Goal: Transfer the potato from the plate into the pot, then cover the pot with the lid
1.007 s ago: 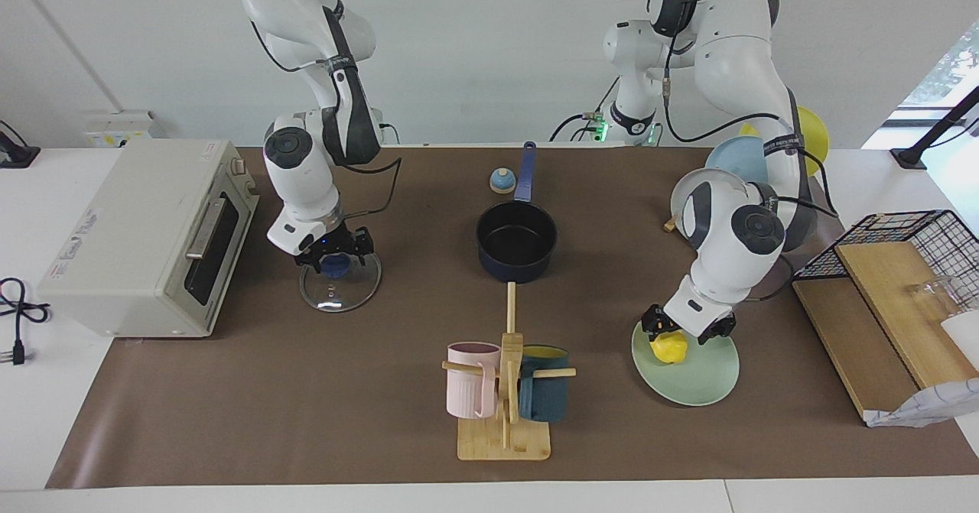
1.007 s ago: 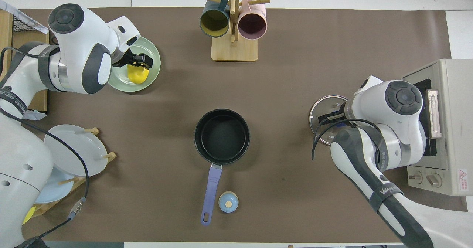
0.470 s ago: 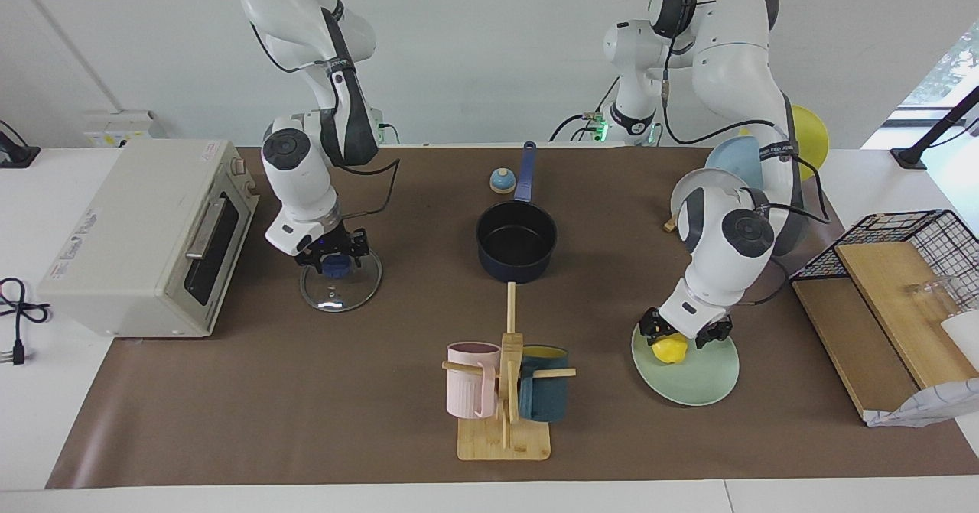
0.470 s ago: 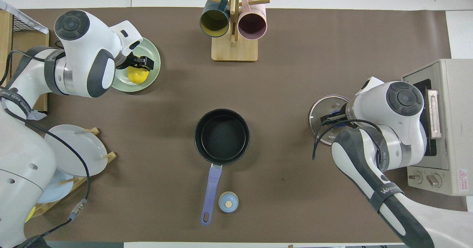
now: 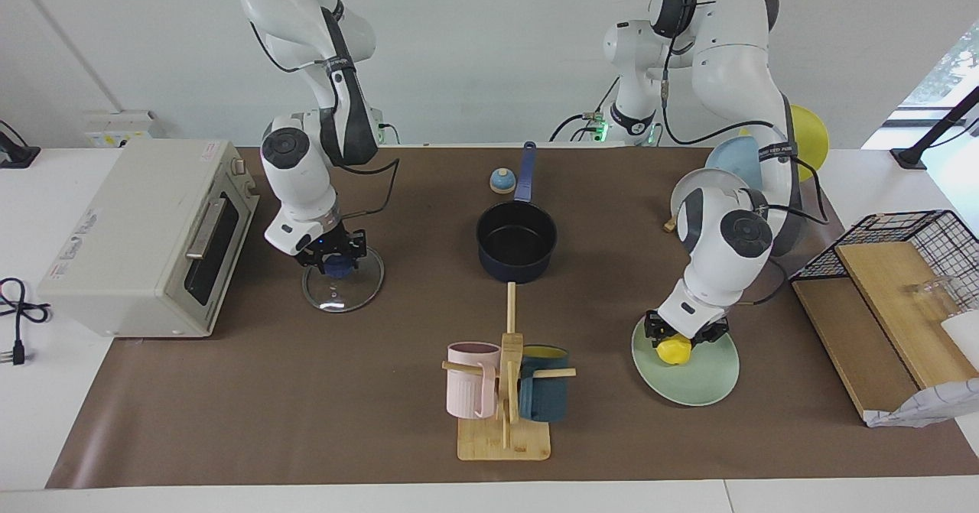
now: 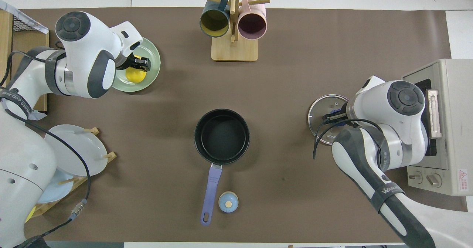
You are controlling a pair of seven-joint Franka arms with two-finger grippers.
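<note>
Overhead view: the pot (image 6: 222, 136) is seen at the middle of the tabletop, its long handle pointed straight toward the robots' edge.
Pot axis: the handle line runs from the robots' edge to the edge away from the robots; the black inside holds nothing.
Potato (image 5: 673, 350): lies on the plate (image 5: 700, 379), on the part of it nearer the robots; its long axis cannot be told.
Plate position: toward the left arm's end of the table, nearer the edge away from the robots.
Left gripper (image 5: 680, 335): lowered onto the potato, jaws closing on it from both sides.
Left arm pose: bent sharply at the elbow, wrist turned steeply down over the plate.
Lid (image 5: 342, 284): lies flat on the tabletop toward the right arm's end, in front of the toaster oven (image 5: 145, 234), knob (image 5: 336, 266) upward.
Right gripper (image 5: 333, 257): set down at the knob, jaws closed on it from both sides.
Right arm pose: forearm hangs down from a raised elbow, wrist tilted over the lid.
Mug rack (image 5: 505, 391): stands near the middle of the edge away from the robots.
Bell (image 6: 228, 201): sits beside the pot handle, close to the robots' edge.
</note>
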